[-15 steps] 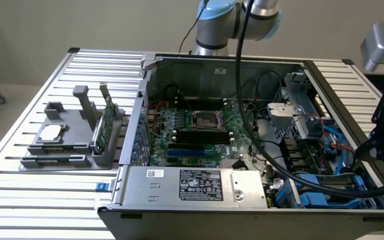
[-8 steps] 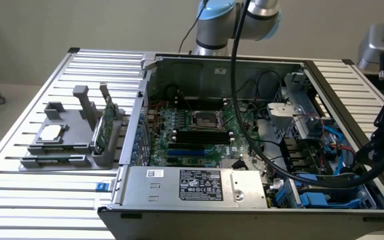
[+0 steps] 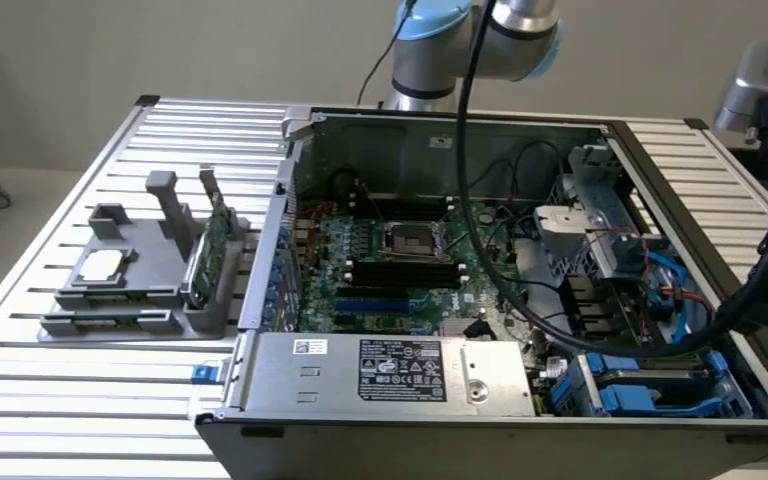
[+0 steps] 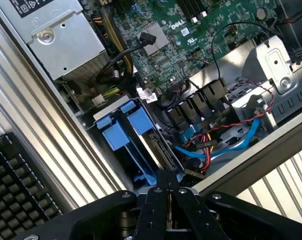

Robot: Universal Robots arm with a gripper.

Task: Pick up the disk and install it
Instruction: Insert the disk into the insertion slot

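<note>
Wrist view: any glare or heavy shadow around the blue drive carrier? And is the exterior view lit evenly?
Wrist view: the blue drive carrier is evenly lit, no glare; the drive bay under it sinks into shadow; the power supply shows a mild sheen. Exterior view: soft, even light, bright table slats, dimmer inside the case.

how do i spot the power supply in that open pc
Find the open computer case on the slatted metal table. Along its edge nearest the exterior view's camera sits the power supply, a silver metal box. Unlike the green motherboard behind it, it carries a large printed label.
</note>
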